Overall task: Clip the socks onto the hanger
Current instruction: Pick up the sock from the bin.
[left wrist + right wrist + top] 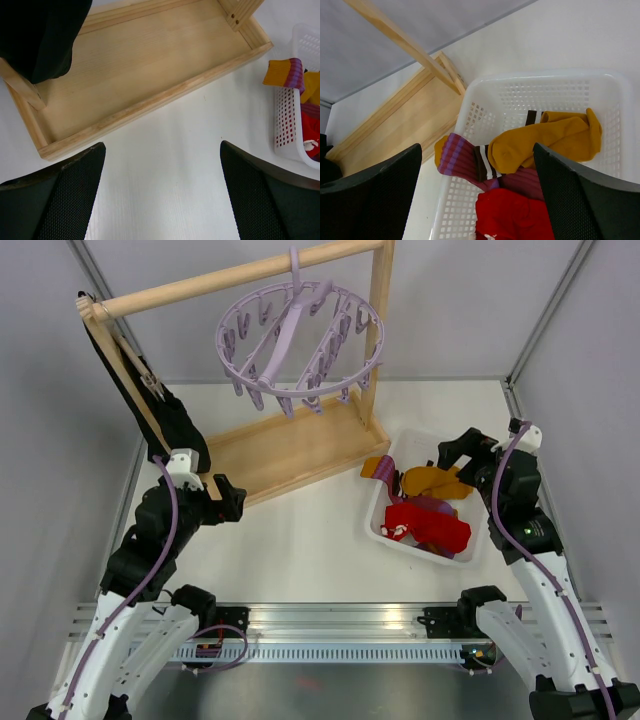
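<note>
The socks (pixel 428 510) are all lying in a white basket (pixel 378 508) on the right side of the table (pixel 300 540), none of them clipped yet. A mustard sock (pixel 545 140) is lying across the middle and a red sock (pixel 515 215) is sitting at the near end. A striped maroon sock (pixel 462 160) is draping over the basket's rim on the side toward the wooden rack (pixel 290 445) — its yellow end is hanging outside. The hanger (pixel 283 340) is hanging by its hook from the rack's top bar, tilted, with its pegs dangling below the ring. A black garment (pixel 175 425) is hanging at the rack's left end.

The right gripper (pixel 477 195) is hovering over the basket with its fingers spread wide, grasping nothing; the socks are showing between the fingers below it. The left gripper (pixel 162 195) is likewise standing wide open and empty — it is hovering high above the table just beside the near edge of the rack's base, well apart from the basket.
</note>
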### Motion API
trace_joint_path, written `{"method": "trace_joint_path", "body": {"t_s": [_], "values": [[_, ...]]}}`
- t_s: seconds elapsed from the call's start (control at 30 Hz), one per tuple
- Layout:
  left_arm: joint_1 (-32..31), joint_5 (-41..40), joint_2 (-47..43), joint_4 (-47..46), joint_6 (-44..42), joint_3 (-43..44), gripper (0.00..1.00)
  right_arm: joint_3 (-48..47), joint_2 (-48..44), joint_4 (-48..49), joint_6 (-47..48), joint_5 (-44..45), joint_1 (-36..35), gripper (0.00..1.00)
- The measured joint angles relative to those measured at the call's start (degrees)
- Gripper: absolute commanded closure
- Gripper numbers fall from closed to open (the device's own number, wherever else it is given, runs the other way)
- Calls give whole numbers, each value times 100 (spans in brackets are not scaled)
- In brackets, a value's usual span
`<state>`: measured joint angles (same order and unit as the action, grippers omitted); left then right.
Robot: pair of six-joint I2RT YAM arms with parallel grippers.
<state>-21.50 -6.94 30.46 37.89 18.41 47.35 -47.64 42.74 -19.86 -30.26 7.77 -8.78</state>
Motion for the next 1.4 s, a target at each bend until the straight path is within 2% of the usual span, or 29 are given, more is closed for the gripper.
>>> {"method": "trace_joint_path", "body": {"t_s": [0.43,0.67,1.13,1.4], "values": [[0,7,-46,0,0,-39,0,-9,144,-223,94,-26,0,2],[0,9,-105,4,2,-55,0,-223,1025,-378,330,-166,-101,4],[0,55,-103,4,0,-57,0,-50,2002,-70,378,723,-848,23],[0,105,-105,4,0,-61,0,-391,2682,101,664,1412,-1902,27]]}}
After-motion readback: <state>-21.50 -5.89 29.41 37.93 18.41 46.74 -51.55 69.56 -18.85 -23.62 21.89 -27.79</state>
